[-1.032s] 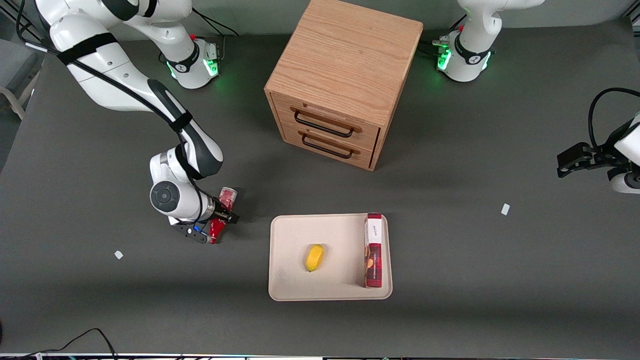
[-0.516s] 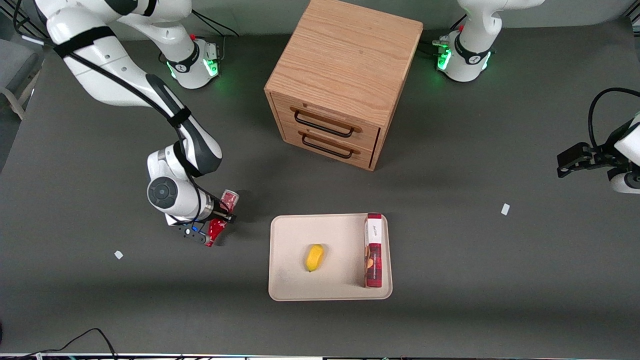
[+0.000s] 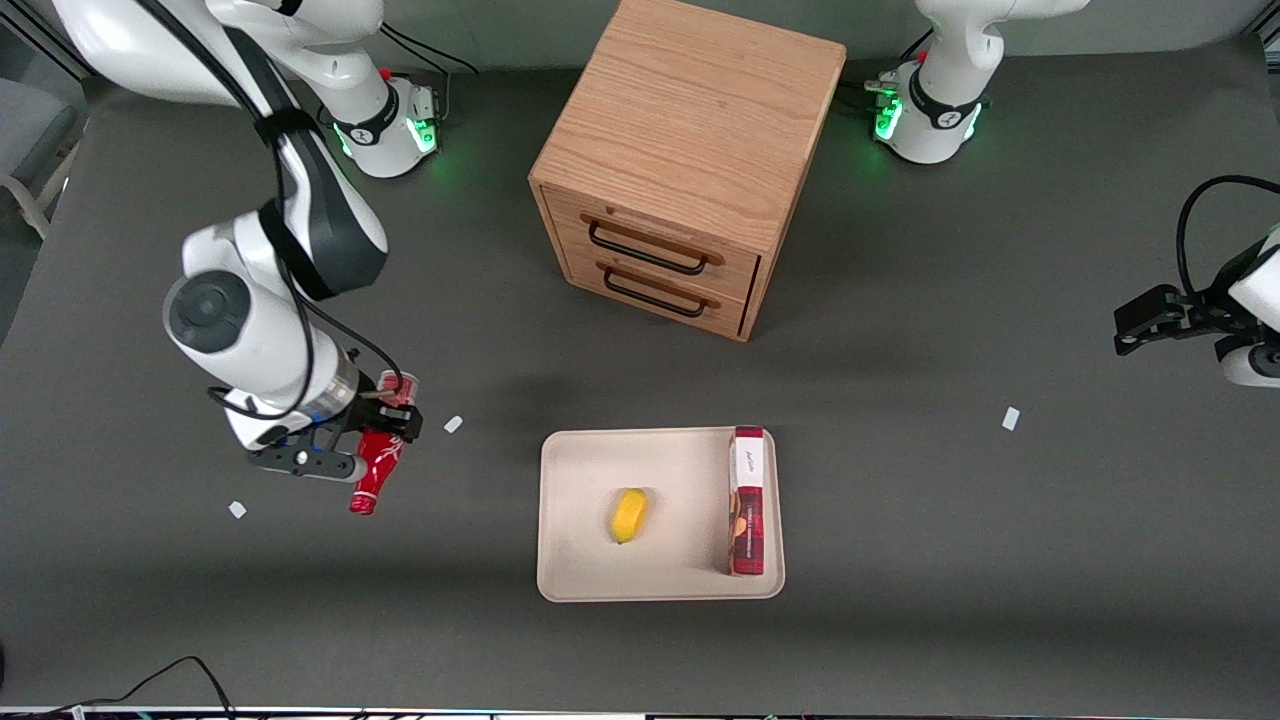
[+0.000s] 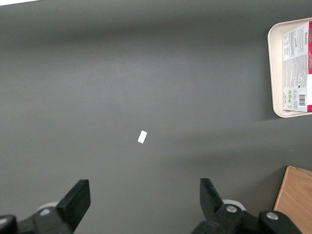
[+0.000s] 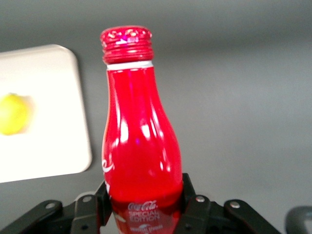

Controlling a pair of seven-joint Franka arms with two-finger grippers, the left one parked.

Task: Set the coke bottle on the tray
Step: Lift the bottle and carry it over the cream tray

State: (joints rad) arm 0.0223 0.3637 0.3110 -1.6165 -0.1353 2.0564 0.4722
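My right gripper (image 3: 385, 425) is shut on the red coke bottle (image 3: 375, 467) and holds it lifted above the table, toward the working arm's end. The bottle lies roughly level, its red cap pointing toward the front camera. In the right wrist view the bottle (image 5: 139, 131) fills the middle, its lower body clamped between my two black fingers (image 5: 192, 202). The cream tray (image 3: 580, 520) lies flat on the table, some way sideways from the bottle; its corner shows in the right wrist view (image 5: 53, 122).
On the tray lie a yellow lemon (image 3: 629, 515) and a red-and-white box (image 3: 748, 500) on edge. A wooden two-drawer cabinet (image 3: 690, 160) stands farther from the front camera than the tray. Small white scraps (image 3: 453, 424) lie on the dark table.
My gripper has risen with the bottle and swung away from the tray, toward the working arm's end. A white scrap shows where the bottle lay.
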